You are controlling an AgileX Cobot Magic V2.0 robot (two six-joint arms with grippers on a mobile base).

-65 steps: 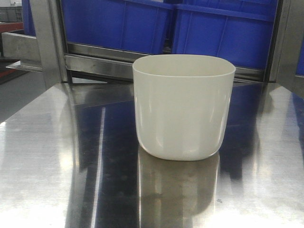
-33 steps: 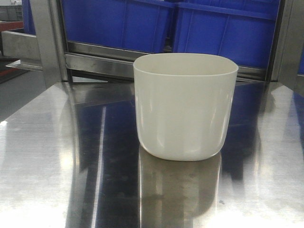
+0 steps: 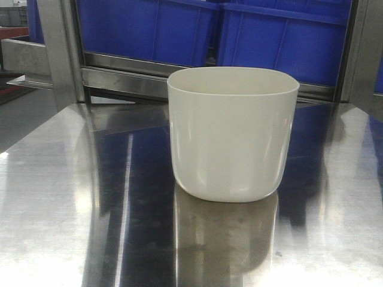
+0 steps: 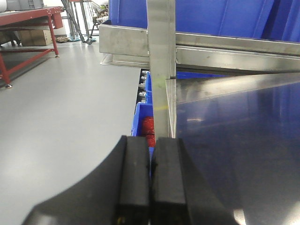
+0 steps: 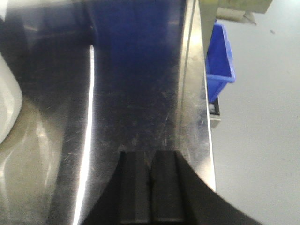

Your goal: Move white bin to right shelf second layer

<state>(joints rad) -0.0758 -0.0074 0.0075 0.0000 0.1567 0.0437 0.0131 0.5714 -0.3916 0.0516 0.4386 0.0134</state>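
Observation:
The white bin [image 3: 232, 134] stands upright on the shiny steel tabletop [image 3: 60, 197], a little right of centre in the front view; its rounded side also shows at the left edge of the right wrist view as the white bin [image 5: 8, 105]. My left gripper [image 4: 150, 145] is shut with nothing in it, hanging over the table's left edge beside a steel post [image 4: 161, 56]. Over the table's right part my right gripper [image 5: 149, 159] is shut and empty, well to the right of the bin. The right shelf second layer is out of view.
Large blue crates [image 3: 197, 30] sit on a steel rack rail [image 3: 125, 81] behind the table. A small blue bin [image 5: 219, 61] stands on the floor off the table's right edge. Blue crates with red contents [image 4: 146, 126] lie below the left edge.
The bin appears almost unchanged in the front view; my right gripper has shifted a little and turned.

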